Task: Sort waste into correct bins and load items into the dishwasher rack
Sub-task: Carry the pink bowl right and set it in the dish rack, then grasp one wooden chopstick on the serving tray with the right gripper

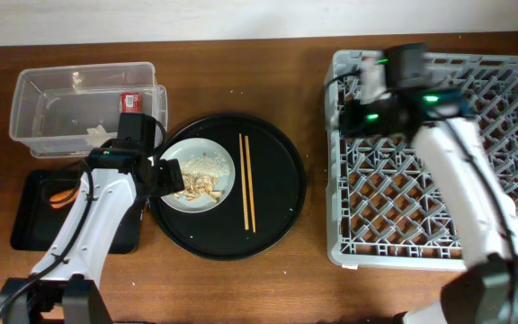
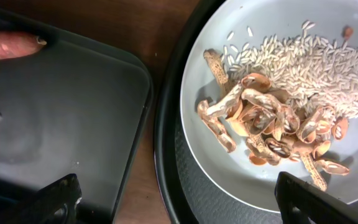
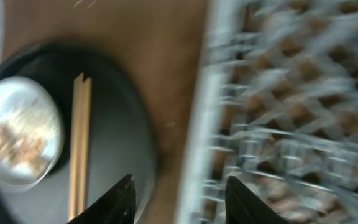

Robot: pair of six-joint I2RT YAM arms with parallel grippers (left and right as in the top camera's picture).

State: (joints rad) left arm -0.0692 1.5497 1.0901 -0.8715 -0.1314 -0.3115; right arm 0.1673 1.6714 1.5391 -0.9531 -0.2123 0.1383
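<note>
A grey-white plate point(image 1: 207, 155) with rice and pale beige food scraps point(image 2: 272, 127) sits on the round black tray point(image 1: 277, 193). Wooden chopsticks point(image 1: 247, 183) lie beside it, also in the right wrist view point(image 3: 79, 146). My left gripper point(image 2: 179, 202) is open and empty, over the plate's left rim point(image 2: 204, 168). The clear tub point(image 1: 61, 112) holds a red wrapper point(image 1: 131, 100) and white tissue point(image 1: 97, 135). The shallow black tray point(image 1: 34, 220) holds the carrot piece point(image 2: 8, 45). My right gripper point(image 3: 179, 199) is open and empty over the left edge of the grey rack point(image 1: 511, 117).
The wooden table point(image 1: 313, 279) shows between the round tray and the rack. The right wrist view is blurred by motion. No bowl or cup is in view.
</note>
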